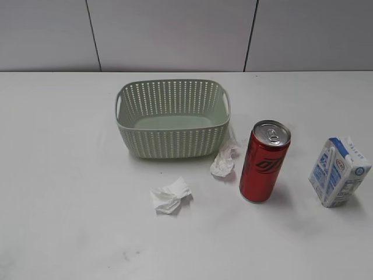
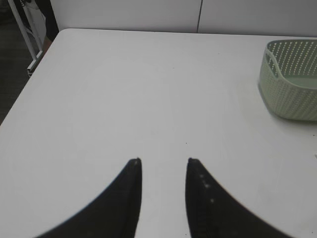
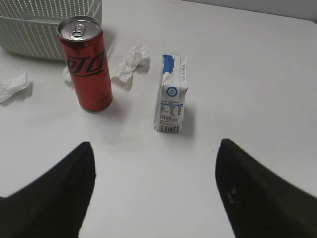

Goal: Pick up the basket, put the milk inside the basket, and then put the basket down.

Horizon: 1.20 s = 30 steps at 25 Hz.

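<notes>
The pale green slotted basket (image 1: 172, 119) stands empty on the white table at the back centre; it also shows at the right edge of the left wrist view (image 2: 292, 79) and top left of the right wrist view (image 3: 44, 25). The white-and-blue milk carton (image 1: 338, 171) stands upright at the right, and in the right wrist view (image 3: 171, 94) it stands ahead of my right gripper (image 3: 156, 148), which is open wide and empty. My left gripper (image 2: 163, 161) is open and empty over bare table, far left of the basket. Neither gripper shows in the exterior view.
A tall red soda can (image 1: 264, 169) stands between basket and milk, also in the right wrist view (image 3: 86, 69). Two crumpled white tissues lie in front of the basket (image 1: 171, 197) and by its right corner (image 1: 224, 160). The table's left edge (image 2: 29, 84) shows in the left wrist view.
</notes>
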Motion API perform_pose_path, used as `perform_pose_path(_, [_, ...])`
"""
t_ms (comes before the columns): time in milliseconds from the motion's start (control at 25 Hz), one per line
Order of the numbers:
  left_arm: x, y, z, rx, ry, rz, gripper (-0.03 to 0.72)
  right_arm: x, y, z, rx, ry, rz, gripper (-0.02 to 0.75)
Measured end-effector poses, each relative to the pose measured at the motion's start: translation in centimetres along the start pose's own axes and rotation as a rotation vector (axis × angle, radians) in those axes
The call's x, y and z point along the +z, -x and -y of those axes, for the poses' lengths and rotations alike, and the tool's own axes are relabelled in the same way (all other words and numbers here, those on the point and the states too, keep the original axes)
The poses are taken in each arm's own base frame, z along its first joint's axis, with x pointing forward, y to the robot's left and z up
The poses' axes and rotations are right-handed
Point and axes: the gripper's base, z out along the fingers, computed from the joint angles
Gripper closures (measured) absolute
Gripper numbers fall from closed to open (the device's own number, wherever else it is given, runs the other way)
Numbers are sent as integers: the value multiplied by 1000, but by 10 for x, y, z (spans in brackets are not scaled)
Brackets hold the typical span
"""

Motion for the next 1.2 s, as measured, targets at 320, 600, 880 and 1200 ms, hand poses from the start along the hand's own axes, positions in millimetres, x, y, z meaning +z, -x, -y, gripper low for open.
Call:
perform_pose_path(320, [0, 0, 0, 0, 0, 0, 449, 0, 0, 0, 0, 0, 0, 147])
perform_pose_path(600, [0, 0, 0, 2, 3, 0, 449, 0, 0, 0, 0, 0, 0, 147])
perform_pose_path(880, [0, 0, 0, 3, 5, 0, 449, 0, 0, 0, 1, 0, 0, 147])
perform_pose_path(1200, [3, 3, 0, 9, 3, -19, 114, 0, 0, 0, 1, 0, 0, 147])
